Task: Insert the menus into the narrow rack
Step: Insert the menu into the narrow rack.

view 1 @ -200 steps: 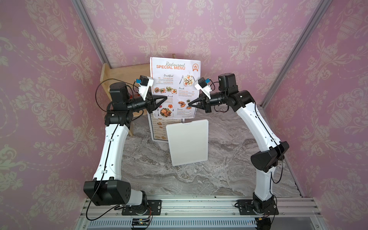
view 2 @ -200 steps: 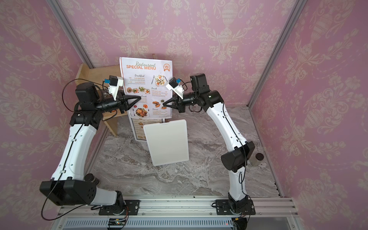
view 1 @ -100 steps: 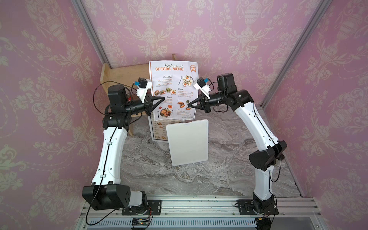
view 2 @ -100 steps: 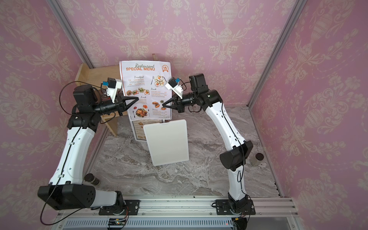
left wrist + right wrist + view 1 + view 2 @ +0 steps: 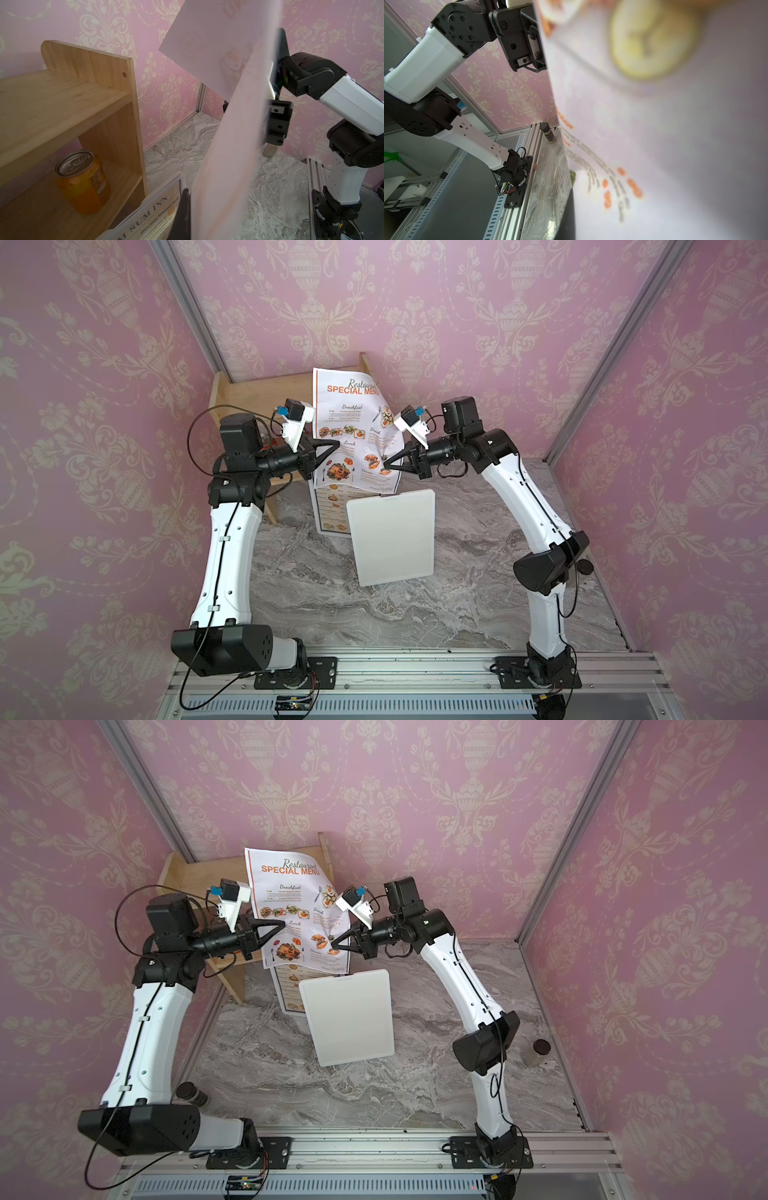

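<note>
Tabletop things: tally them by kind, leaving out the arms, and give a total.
Menus: 2, Special Menu and Dim Sum Inn
White board: 1
Wooden rack: 1
Orange can: 1
Dark-lidded jars: 2
Total: 7

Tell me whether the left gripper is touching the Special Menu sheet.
Touching. In both top views the left gripper is shut on the edge of the Special Menu sheet.
</note>
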Action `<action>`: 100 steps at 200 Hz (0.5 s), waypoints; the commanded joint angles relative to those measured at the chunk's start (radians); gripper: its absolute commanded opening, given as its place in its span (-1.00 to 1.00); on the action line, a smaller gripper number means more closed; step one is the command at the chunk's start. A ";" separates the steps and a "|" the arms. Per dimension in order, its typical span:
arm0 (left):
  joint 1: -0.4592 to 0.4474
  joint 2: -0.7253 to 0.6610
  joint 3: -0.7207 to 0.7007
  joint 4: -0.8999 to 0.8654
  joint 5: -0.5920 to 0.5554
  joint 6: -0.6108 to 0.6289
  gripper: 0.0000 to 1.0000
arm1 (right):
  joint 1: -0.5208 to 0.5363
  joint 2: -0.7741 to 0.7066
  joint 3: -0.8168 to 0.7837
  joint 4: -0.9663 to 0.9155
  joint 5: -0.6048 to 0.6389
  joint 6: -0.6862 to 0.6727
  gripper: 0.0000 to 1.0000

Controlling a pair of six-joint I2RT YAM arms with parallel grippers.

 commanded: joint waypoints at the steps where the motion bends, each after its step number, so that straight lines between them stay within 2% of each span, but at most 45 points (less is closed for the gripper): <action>1: 0.007 0.008 0.042 -0.044 -0.040 0.025 -1.00 | 0.003 0.030 0.029 -0.027 0.023 0.036 -1.00; 69: 0.007 0.027 0.041 -0.049 -0.070 -0.016 -1.00 | 0.006 0.023 0.011 -0.017 0.072 0.072 -1.00; 100: 0.005 0.034 0.038 -0.029 -0.069 -0.076 -1.00 | 0.006 0.003 -0.020 -0.008 0.055 0.074 -0.65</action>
